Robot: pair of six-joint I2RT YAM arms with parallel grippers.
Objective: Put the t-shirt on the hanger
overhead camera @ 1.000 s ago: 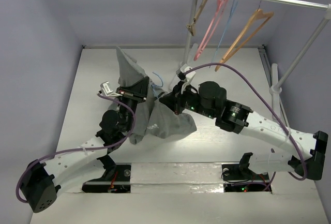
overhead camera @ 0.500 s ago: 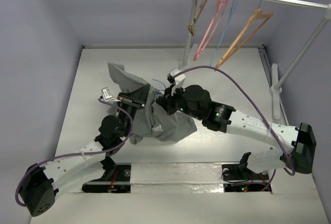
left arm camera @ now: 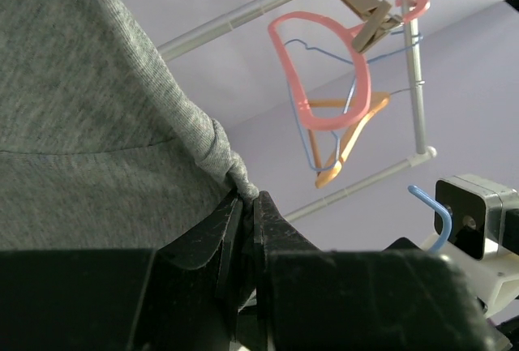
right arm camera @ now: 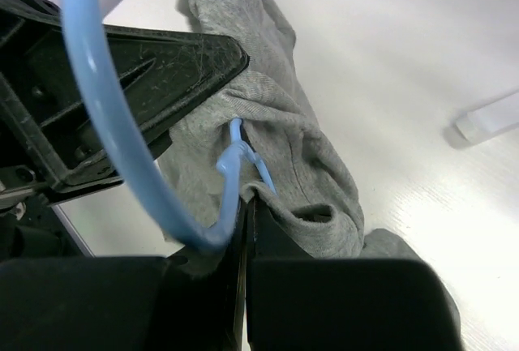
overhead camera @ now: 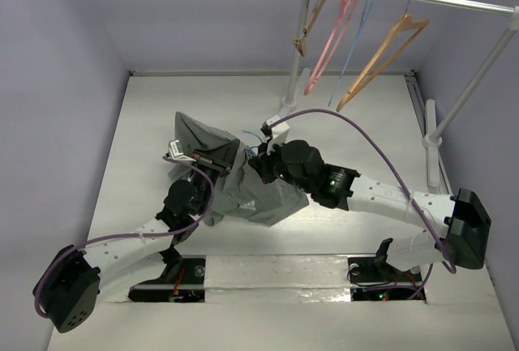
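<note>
Pinches a fold of the shirt [overhead camera: 243, 193] tight in the left gripper [left arm camera: 243, 197], cloth bunched on the table [overhead camera: 146, 124], and clamps the shirt's collar edge in the closed right gripper [right arm camera: 246, 205], yet risks the collar sliding off a hidden hanger shoulder if that thin pinch slips or pulls crooked.

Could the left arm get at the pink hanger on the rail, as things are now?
Probably not. The left end effector is shut on the t-shirt, and the pink hanger hangs far off to the right, beyond the right arm.
</note>
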